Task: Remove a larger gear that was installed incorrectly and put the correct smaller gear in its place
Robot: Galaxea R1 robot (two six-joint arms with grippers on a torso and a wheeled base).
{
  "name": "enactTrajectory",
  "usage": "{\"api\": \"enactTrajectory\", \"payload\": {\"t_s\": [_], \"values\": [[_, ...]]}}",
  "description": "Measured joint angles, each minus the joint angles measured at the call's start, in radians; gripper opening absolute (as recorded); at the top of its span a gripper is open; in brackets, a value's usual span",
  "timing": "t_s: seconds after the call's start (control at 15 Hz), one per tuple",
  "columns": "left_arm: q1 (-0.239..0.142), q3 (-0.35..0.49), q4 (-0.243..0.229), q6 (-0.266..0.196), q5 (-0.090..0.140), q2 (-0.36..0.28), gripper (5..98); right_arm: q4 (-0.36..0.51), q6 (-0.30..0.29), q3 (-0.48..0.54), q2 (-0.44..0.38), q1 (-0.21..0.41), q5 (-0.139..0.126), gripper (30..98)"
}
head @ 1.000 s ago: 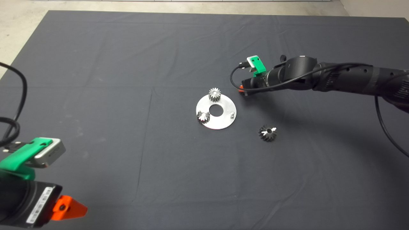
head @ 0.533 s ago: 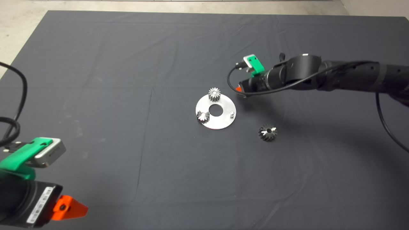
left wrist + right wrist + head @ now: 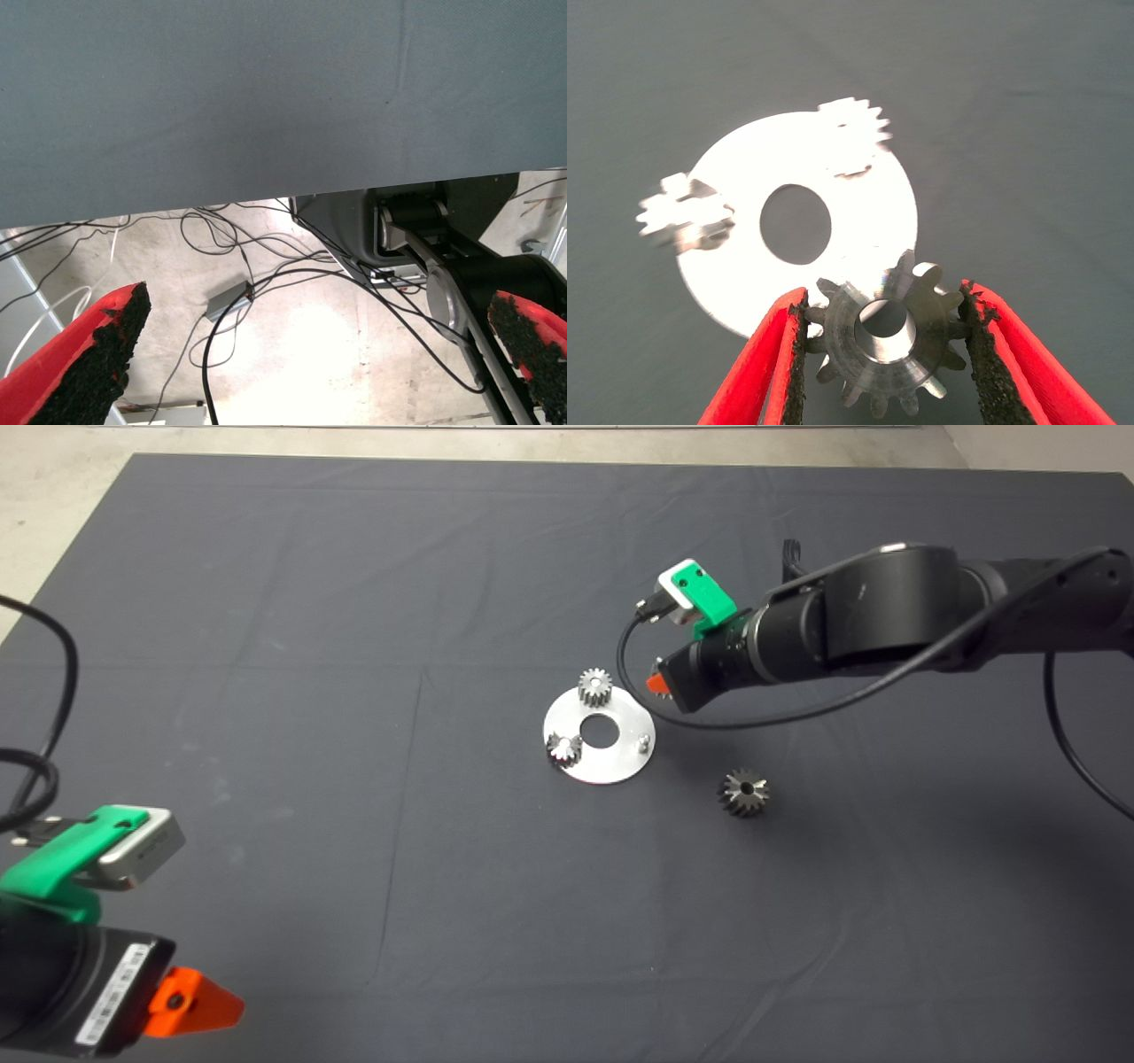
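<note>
My right gripper (image 3: pixel 660 685) is shut on the smaller gear (image 3: pixel 886 341), with a finger on each side of its teeth. It holds the gear above the edge of the round silver plate (image 3: pixel 611 762), near the plate's bare pin (image 3: pixel 644 739). Two other small gears (image 3: pixel 595 686) (image 3: pixel 563 748) sit on the plate. They also show in the right wrist view (image 3: pixel 855 133) (image 3: pixel 687 221), over the plate (image 3: pixel 859 221). The larger gear (image 3: pixel 744 793) lies on the mat to the right of the plate. My left gripper (image 3: pixel 319 354) is open and parked at the lower left.
The dark mat (image 3: pixel 354 646) covers the table, with bare floor (image 3: pixel 53 478) beyond its far edge. The left wrist view shows the mat's edge, with cables (image 3: pixel 221 266) and the robot's base (image 3: pixel 425 230) on the floor.
My right arm has risen and swung slightly left, bringing its gripper over the plate's right edge. The larger gear, the plate and my left arm have not moved.
</note>
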Motion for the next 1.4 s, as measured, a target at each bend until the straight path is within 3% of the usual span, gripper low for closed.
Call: {"api": "enactTrajectory", "payload": {"t_s": [0.27,0.87,1.4], "values": [[0.000,0.000,0.000,0.000,-0.005,0.070,98.3,0.011,0.000,0.014,-0.004,-0.004,-0.017,40.5],[0.000,0.000,-0.001,0.000,0.001,0.057,98.3,0.011,-0.003,0.024,0.002,-0.121,-0.018,40.4],[0.000,0.000,-0.001,0.000,0.001,0.056,98.3,-0.032,-0.002,0.024,0.002,-0.127,-0.014,40.4]]}}
